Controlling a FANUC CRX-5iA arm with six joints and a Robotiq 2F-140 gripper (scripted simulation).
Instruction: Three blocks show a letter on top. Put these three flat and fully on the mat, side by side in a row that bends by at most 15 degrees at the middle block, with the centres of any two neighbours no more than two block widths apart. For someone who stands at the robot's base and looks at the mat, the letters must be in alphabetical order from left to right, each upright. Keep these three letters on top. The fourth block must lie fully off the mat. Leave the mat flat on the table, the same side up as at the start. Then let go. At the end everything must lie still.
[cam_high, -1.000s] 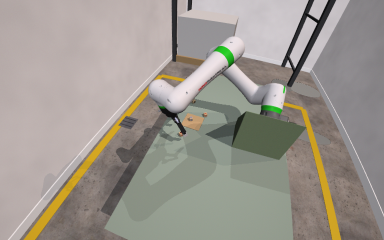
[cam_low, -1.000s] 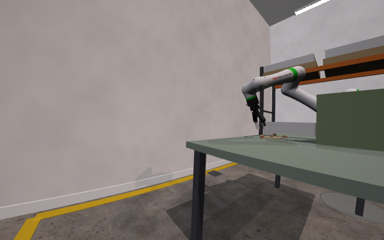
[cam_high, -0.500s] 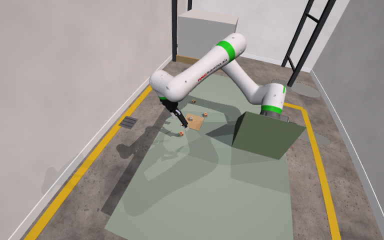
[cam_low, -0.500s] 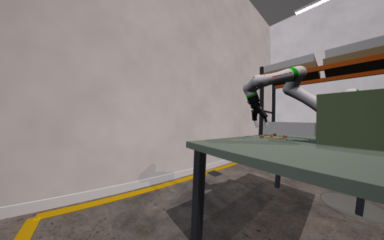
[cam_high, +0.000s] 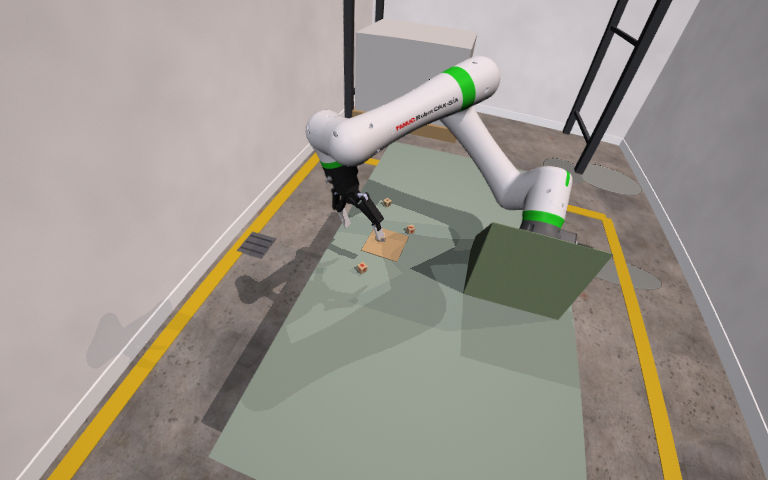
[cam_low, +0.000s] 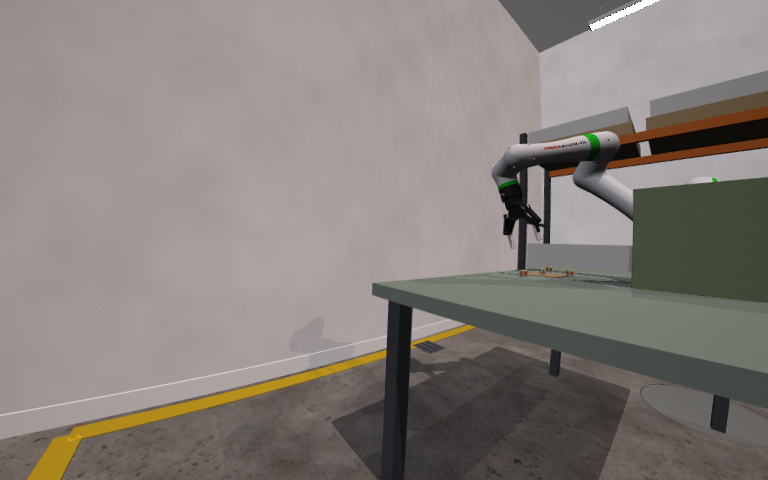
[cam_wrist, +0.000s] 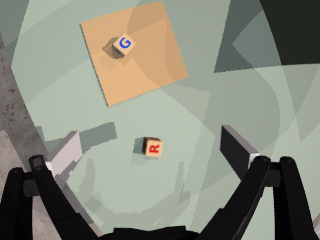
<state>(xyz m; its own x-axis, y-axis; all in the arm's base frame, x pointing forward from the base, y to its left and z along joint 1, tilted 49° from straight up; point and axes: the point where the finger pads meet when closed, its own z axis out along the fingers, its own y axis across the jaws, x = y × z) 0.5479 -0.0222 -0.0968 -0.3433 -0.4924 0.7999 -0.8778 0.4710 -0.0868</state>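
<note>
A tan square mat (cam_high: 394, 249) (cam_wrist: 154, 60) lies on the green table (cam_high: 407, 396). A block with a blue G (cam_wrist: 123, 44) sits on the mat near one edge; in the top view a finger hides it. A block with a red L (cam_high: 410, 229) lies just off the mat's far corner. A block with a red R (cam_wrist: 152, 147) (cam_high: 361, 268) lies on the table on the near side of the mat. A fourth block (cam_high: 387, 202) lies farther off. My gripper (cam_high: 362, 227) (cam_low: 521, 232) (cam_wrist: 150, 141) is open and empty, well above the R block.
A large dark green box (cam_high: 532, 271) (cam_low: 702, 237) (cam_wrist: 294, 20) stands on the table beside the robot's base. The table's left edge (cam_high: 317, 266) is close to the blocks. In the exterior view the blocks are tiny specks.
</note>
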